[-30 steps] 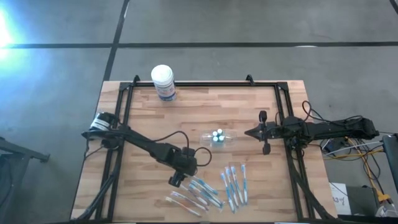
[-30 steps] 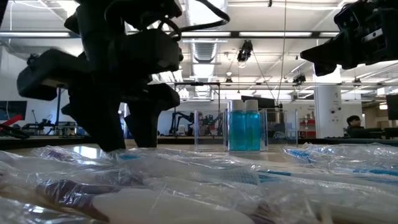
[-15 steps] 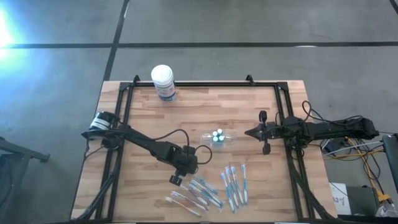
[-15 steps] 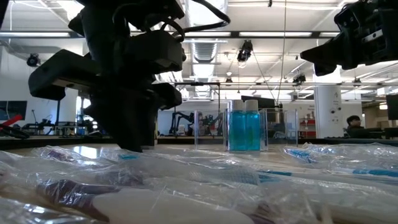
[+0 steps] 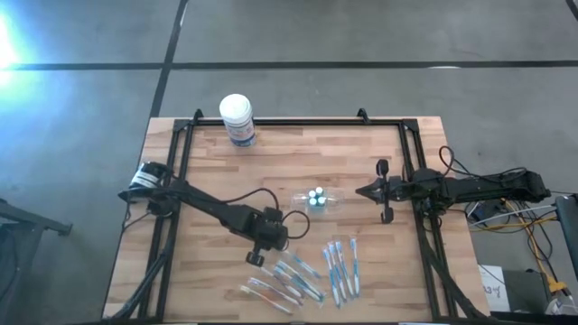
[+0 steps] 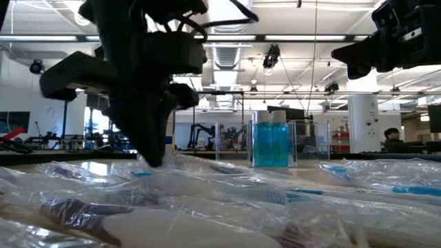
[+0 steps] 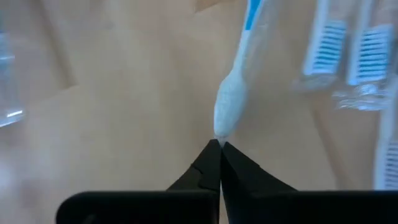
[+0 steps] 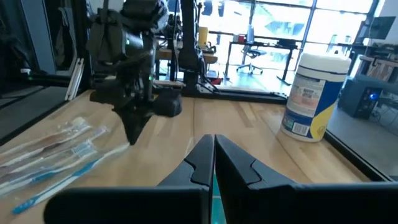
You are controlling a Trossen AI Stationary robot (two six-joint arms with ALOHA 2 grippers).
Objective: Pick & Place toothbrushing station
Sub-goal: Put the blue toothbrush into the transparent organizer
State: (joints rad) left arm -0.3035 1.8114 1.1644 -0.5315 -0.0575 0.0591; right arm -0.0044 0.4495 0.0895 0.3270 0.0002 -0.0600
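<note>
Nearest the front edge — wrapped toothbrushes scattered in loose rows. Just behind, left gripper empty, just short of the white handle end of one toothbrush, fingers wide a second ago, now closed. Mid-table, clear toothbrushing station untouched, right gripper beside it, shut, empty. Far edge — white tub, label unreadable.

You're looking at a wooden table with a black frame. Just past the left gripper, wrapped toothbrushes lie scattered in loose rows. Between the two grippers sits the clear holder, apparently with small capped bottles inside. Well beyond the left gripper, at the table's far edge, stands a white tub.
</note>
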